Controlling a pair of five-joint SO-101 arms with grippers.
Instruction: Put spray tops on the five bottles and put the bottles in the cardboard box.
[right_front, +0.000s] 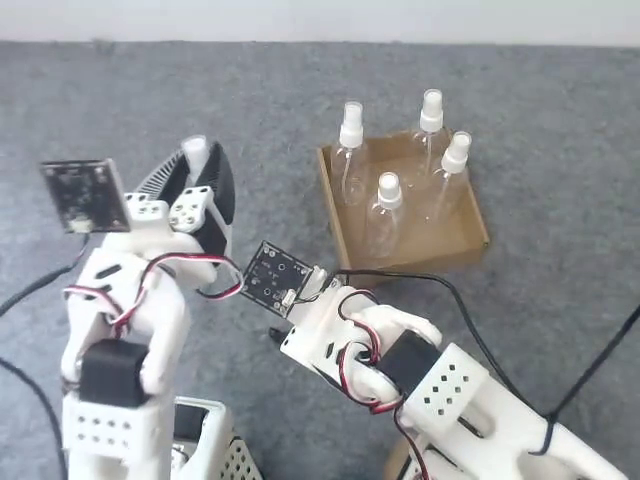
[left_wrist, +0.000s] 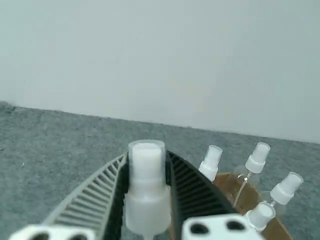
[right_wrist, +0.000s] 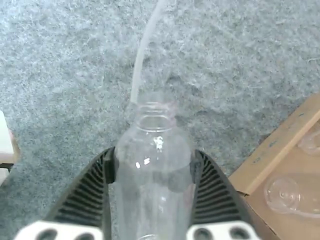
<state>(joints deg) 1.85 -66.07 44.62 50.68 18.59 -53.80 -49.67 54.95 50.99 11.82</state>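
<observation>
Closest to us is the open-necked bottle (right_wrist: 152, 165), clamped around its body by the right end effector (right_wrist: 152, 161), jaws only as wide as the bottle. The left end effector (left_wrist: 147, 159) is squeezed onto the fifth spray top (left_wrist: 146, 192), and its dip tube (right_wrist: 141, 60) hangs down to the rim of the neck; we can't tell if the tip is inside yet. We'd say the trick here is holding the bottle steady, threading the tube in first, then lowering the top straight before any twist. Four capped bottles (right_front: 388, 205) already stand in the cardboard box (right_front: 333, 215), nearby on the grey surface (right_front: 560, 120).
</observation>
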